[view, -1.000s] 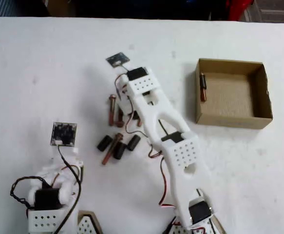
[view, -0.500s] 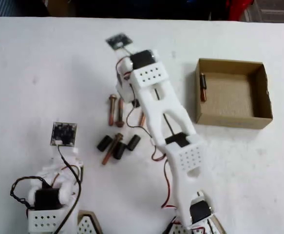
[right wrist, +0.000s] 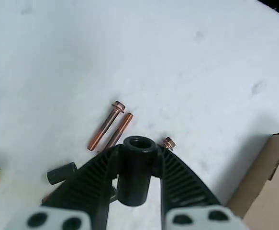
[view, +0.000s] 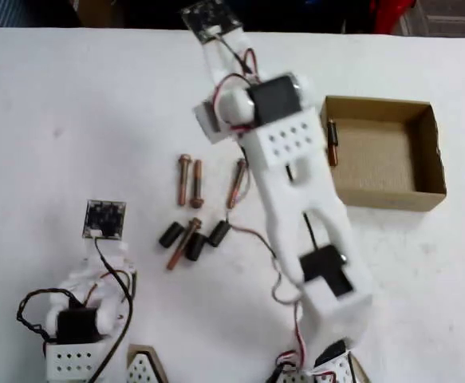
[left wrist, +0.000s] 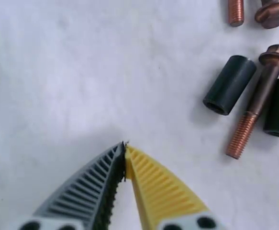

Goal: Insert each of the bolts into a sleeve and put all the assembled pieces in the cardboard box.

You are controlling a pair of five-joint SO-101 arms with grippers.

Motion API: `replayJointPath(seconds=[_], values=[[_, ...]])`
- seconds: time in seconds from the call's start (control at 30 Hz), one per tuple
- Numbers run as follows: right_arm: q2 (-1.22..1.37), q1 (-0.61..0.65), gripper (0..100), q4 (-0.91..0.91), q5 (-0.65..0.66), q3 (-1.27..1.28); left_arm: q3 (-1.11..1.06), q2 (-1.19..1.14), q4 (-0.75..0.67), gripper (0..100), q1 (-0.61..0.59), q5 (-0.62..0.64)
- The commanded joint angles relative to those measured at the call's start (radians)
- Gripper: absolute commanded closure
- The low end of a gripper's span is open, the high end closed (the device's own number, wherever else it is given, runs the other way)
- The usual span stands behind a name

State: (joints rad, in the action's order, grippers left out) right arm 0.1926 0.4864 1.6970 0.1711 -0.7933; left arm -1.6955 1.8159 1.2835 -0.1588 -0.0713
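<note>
My right fingers [right wrist: 94,179] are clamped on a black sleeve [right wrist: 135,167], up above the white surface [view: 72,96]. Four copper bolts [view: 197,182] lie on it nearby. My left fingers [left wrist: 153,187] are pressed together near another sleeve [left wrist: 229,85]. One finished piece [view: 332,142] lies in the cardboard box [view: 376,195].

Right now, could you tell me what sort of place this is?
Probably a robotics test bench: two white arms at a white table, with loose bolts, sleeves and a cardboard box.
</note>
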Motion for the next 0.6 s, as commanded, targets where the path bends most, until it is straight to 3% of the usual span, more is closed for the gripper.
replayJointPath(seconds=[0.0,0.57], values=[[-0.231,0.008,98.2,0.022,-0.003,0.103,0.003,0.012,-0.037,98,-0.007,-0.009],[-1.006,-0.002,98.1,-0.071,-0.003,0.856,0.003,0.012,-0.034,98,-0.004,-0.006]])
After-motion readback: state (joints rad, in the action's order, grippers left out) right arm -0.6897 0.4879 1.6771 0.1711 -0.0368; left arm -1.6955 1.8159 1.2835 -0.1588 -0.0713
